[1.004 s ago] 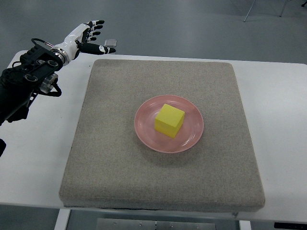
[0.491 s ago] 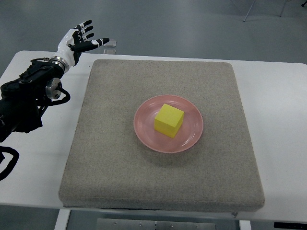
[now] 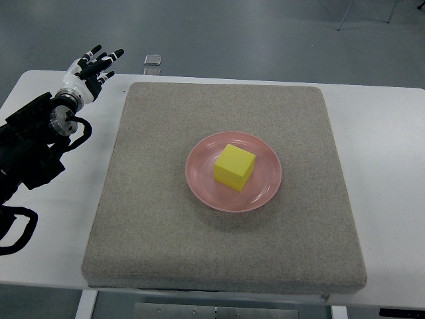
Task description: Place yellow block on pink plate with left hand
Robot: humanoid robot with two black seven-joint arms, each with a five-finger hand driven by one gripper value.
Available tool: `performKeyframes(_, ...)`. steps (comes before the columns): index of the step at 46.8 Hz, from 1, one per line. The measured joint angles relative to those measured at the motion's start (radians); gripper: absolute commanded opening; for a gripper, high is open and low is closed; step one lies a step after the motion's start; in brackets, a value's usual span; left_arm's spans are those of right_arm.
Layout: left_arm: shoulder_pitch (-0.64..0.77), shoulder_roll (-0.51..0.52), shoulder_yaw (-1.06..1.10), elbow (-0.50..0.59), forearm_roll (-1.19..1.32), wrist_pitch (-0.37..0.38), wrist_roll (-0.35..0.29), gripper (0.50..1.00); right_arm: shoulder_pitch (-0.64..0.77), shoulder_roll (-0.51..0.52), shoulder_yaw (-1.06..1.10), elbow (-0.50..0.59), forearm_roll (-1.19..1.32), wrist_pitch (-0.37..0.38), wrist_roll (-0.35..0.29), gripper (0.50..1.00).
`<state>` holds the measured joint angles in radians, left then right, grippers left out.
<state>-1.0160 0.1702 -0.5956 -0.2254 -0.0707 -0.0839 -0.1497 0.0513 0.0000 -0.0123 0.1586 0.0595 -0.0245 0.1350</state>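
Yellow block (image 3: 235, 167) is sitting on the pink plate (image 3: 265, 193), roughly in the middle, with plate rim showing all round it, so judging from how things lie your placement looks done. Your left hand (image 3: 88, 69) is way off at the far left corner of the white table (image 3: 382, 133), well apart from the plate, fingers spread and holding nothing. The plate sits on the grey felt mat (image 3: 166, 232), about centre. What could bite you from here: honestly not much, but the black forearm and its looping cable (image 3: 16, 229) hang near the mat's left edge, so if you sweep the arm across low you could snag the mat and drag plate and block with it. There's also a small clear object (image 3: 153, 60) at the table's far edge just beside your hand, and a careless wrist turn could knock it off. Can't tell what that little thing is, too small. Your right arm isn't in shot at all, and the left arm is cut off by the picture's left edge, so you can't see where the elbow sits.
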Motion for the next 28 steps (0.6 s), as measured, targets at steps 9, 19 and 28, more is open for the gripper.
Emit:
performKeyframes(9,-0.006,0.015,-0.039,0.003,-0.027,-0.142,-0.032,0.964,0.000,0.000,0.000,-0.001,0.000,0.000,0.000,0.924)
performKeyframes(19,-0.007,0.021,-0.088,0.006,-0.029,-0.186,-0.054,0.964,0.000,0.000,0.000,0.000,-0.001,0.000,0.000,0.924)
performKeyframes(28,-0.019,0.011,-0.089,0.006,-0.032,-0.093,-0.053,0.964,0.000,0.000,0.000,0.000,-0.001,0.000,0.000,0.924)
